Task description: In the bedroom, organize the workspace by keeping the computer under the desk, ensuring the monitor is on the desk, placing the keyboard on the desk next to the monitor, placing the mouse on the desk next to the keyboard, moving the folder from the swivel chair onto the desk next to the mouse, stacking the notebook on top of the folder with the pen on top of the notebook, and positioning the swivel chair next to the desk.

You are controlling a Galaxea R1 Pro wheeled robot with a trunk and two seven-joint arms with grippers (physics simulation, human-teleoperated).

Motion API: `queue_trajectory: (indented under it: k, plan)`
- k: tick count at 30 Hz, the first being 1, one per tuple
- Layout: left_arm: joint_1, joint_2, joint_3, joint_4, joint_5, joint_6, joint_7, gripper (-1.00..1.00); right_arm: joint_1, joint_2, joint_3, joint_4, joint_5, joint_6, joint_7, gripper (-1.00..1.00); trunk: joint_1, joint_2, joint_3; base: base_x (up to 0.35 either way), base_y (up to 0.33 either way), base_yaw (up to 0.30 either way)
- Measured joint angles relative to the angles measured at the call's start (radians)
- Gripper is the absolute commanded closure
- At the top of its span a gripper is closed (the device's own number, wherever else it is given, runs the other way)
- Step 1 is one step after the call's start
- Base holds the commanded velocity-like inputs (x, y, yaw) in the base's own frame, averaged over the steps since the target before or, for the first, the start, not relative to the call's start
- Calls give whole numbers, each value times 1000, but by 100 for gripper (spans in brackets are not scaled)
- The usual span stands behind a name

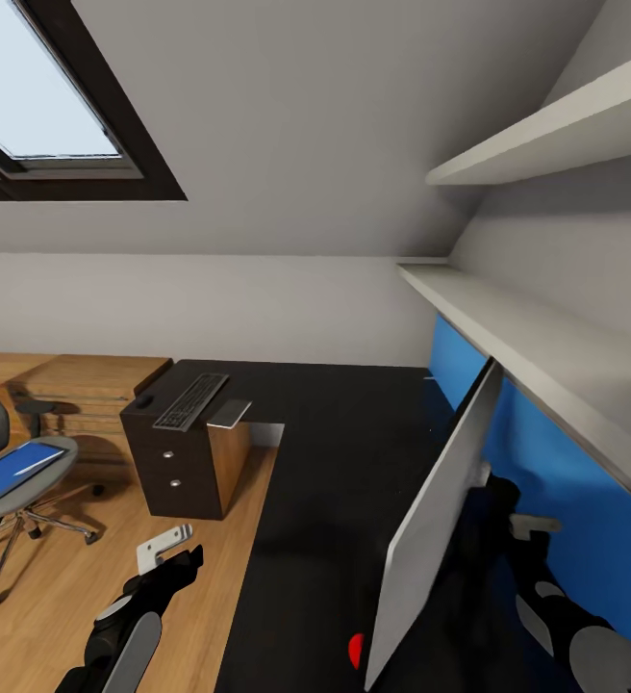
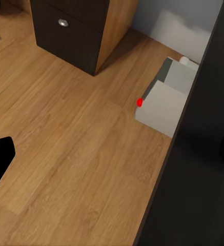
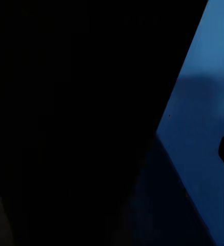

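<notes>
Landmark: desk, long black L-shaped surface; drawer unit at its far end.
Monitor: on the surface, near end, seen edge-on from the pale back; stands close in front of the blue wall panel.
Keyboard: flat on the far end of the surface, above the drawers.
Mouse: on the surface, just beside the keyboard, on the side away from the monitor.
Notebook: at the surface edge, just beside the keyboard on the monitor side.
Computer: light-grey tower on the floor, partly under the surface edge; red dot on its front.
Swivel chair: on the wood floor, well apart from the desk.
Folder: blue, lying on the chair seat.
Left gripper: over the floor beside the desk; fingers apart, empty.
Right gripper: behind the monitor, betw. it and the blue panel; grip state: cannot tell, hidden.
</notes>
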Motion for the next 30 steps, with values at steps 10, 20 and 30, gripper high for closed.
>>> queue_trajectory:
  k: [10, 20, 30]
  plan:
    - [0, 0, 0, 0, 1, 0, 0, -100, 1, 0, -4, 0, -1, 0, -1, -100, 0, 0, 0, 0, 0, 0]
    - [0, 0, 0, 0, 1, 0, 0, -100, 0, 0, -8, 1, -4, -1, -2, -100, 0, 0, 0, -80, 69, 0]
    - [0, 0, 0, 0, 1, 0, -1, -100, 0, 0, -8, 1, -4, -1, -2, -100, 0, 0, 0, -66, 34, 0]
